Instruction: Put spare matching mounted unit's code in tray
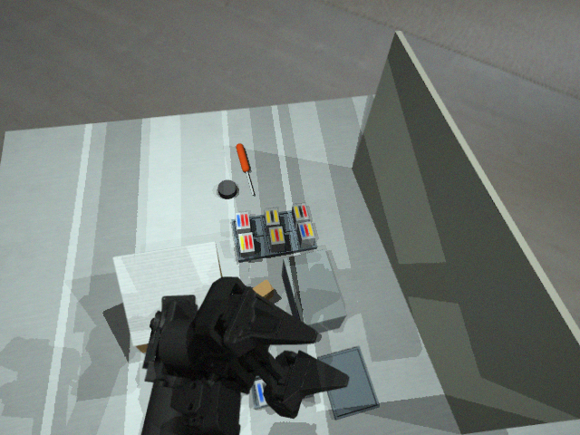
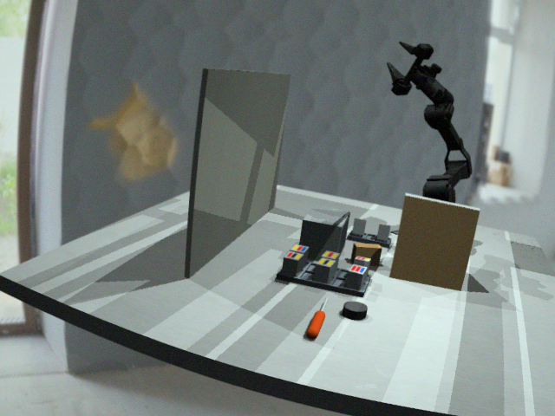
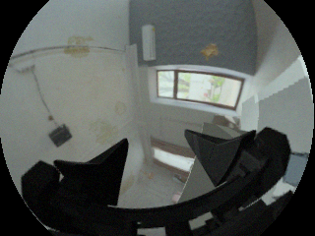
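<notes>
My gripper [image 1: 333, 358] [image 2: 394, 54] [image 3: 157, 137] is open and empty, high above the table. A dark rack [image 1: 262, 256] [image 2: 323, 287] holds several grey spares with three-stripe codes on top, such as a blue-red-red one [image 1: 243, 220] [image 2: 357, 269] and a yellow-black-yellow one [image 1: 272, 217] [image 2: 326, 263]. A flat blue-grey tray [image 1: 356, 398] lies partly behind a finger in the top view. A block with a blue stripe [image 1: 259, 393] shows beside the gripper. Two upright grey blocks stand on a second dark base [image 2: 370, 240]. I cannot tell which is the mounted unit; no code on a back is readable.
A tall grey panel [image 1: 449, 234] [image 2: 232, 147] stands at one side. A board [image 1: 169, 285] [image 2: 434, 242] stands opposite. Between them are a grey box [image 1: 321, 290] [image 2: 313, 232] and a tan block [image 1: 263, 288] [image 2: 367, 246]. A screwdriver [image 1: 243, 158] [image 2: 316, 325] and black puck [image 1: 227, 188] [image 2: 354, 309] lie beyond the rack.
</notes>
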Available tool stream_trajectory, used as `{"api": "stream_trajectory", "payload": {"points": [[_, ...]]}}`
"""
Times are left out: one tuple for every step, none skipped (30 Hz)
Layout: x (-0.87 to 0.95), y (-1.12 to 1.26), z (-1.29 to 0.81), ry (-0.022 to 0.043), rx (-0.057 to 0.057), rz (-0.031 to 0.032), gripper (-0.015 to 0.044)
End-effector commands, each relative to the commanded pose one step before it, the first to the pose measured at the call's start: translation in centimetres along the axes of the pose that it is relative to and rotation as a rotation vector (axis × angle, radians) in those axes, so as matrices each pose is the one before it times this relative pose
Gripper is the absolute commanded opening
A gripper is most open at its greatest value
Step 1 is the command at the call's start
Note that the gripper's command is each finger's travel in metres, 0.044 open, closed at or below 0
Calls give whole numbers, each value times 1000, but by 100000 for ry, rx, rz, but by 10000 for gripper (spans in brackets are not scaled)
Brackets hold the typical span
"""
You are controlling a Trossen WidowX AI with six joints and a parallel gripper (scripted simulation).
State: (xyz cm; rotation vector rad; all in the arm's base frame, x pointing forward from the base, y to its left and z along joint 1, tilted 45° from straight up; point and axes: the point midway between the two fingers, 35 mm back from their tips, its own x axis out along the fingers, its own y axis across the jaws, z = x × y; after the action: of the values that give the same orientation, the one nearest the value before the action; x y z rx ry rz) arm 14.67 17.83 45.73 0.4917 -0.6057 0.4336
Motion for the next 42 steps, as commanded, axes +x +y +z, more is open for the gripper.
{"api": "stream_trajectory", "payload": {"points": [[0, 0, 0, 0, 0, 0, 426], [0, 0, 0, 0, 0, 0, 440], [0, 0, 0, 0, 0, 0, 440], [0, 0, 0, 0, 0, 0, 440], [0, 0, 0, 0, 0, 0, 440], [0, 0, 0, 0, 0, 0, 440], [131, 128, -237, 769, -618, 163, 440], [391, 370, -718, 2328, -1839, 453, 440], [657, 572, -1211, 3953, -3020, 640, 440], [815, 625, -1478, 4903, -3575, 584, 440], [843, 556, -1484, 5029, -3480, 377, 440], [869, 487, -1487, 5149, -3378, 175, 440], [895, 420, -1488, 5264, -3271, -24, 440], [919, 354, -1485, 5374, -3158, -218, 440], [941, 290, -1481, 5479, -3041, -407, 440], [963, 227, -1473, 5579, -2920, -591, 440], [948, 171, -1420, 5675, -2838, -838, 440], [939, 115, -1368, 5597, -2664, -976, 440], [807, 61, -1136, 4764, -2166, -940, 440], [791, 27, -1088, 4657, -2030, -1010, 440], [779, -4, -1047, 4573, -1912, -1074, 440], [770, -31, -1013, 4513, -1810, -1136, 440], [767, -56, -989, 4497, -1730, -1202, 440], [768, -81, -970, 4502, -1661, -1270, 440], [771, -104, -955, 4523, -1600, -1340, 440], [781, -128, -948, 4585, -1553, -1419, 440], [789, -108, -937, 4682, -1535, -1406, 440], [796, -131, -927, 4738, -1488, -1483, 440], [800, -153, -913, 4776, -1436, -1554, 440], [803, -174, -898, 4815, -1385, -1623, 440], [804, -193, -880, 4836, -1331, -1684, 440], [803, -211, -862, 4854, -1279, -1741, 440], [803, -228, -843, 4878, -1230, -1799, 440], [802, -245, -825, 4899, -1184, -1854, 440], [799, -260, -805, 4914, -1138, -1903, 440], [799, -275, -787, 4946, -1099, -1959, 440], [797, -289, -768, 4971, -1061, -2009, 440], [795, -303, -750, 5002, -1027, -2062, 440], [792, -315, -729, 5023, -994, -2108, 440], [791, -328, -713, 5071, -969, -2166, 440], [788, -339, -693, 5101, -944, -2214, 440], [784, -351, -673, 5134, -923, -2263, 440]]}}
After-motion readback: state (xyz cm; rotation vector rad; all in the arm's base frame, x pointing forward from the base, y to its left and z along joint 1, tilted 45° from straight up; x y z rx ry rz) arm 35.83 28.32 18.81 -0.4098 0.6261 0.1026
